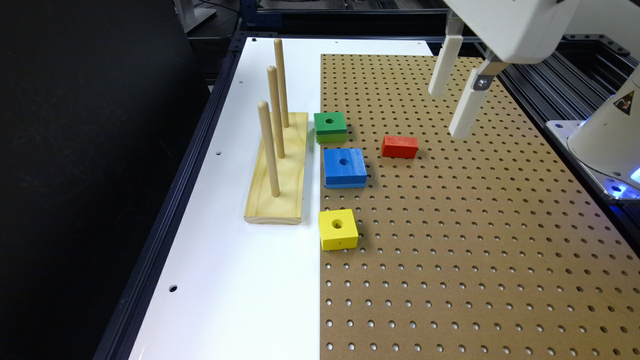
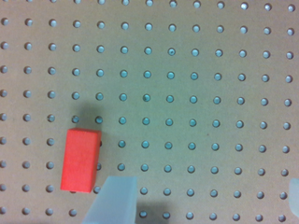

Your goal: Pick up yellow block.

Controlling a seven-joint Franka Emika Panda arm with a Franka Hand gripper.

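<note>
The gripper (image 1: 453, 114) is held wide open and empty above the pegboard (image 1: 475, 240), with the red block (image 1: 400, 146) seen at its 9 o'clock. The yellow block (image 1: 338, 229) is found lying flat on the pegboard's edge, at 7 o'clock from the gripper and well apart from it, at 6 o'clock from the blue block (image 1: 344, 167) and just beside the peg base (image 1: 278, 175).

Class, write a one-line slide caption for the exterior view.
Open gripper hangs above the pegboard, well away from the yellow block beside the peg base.
</note>
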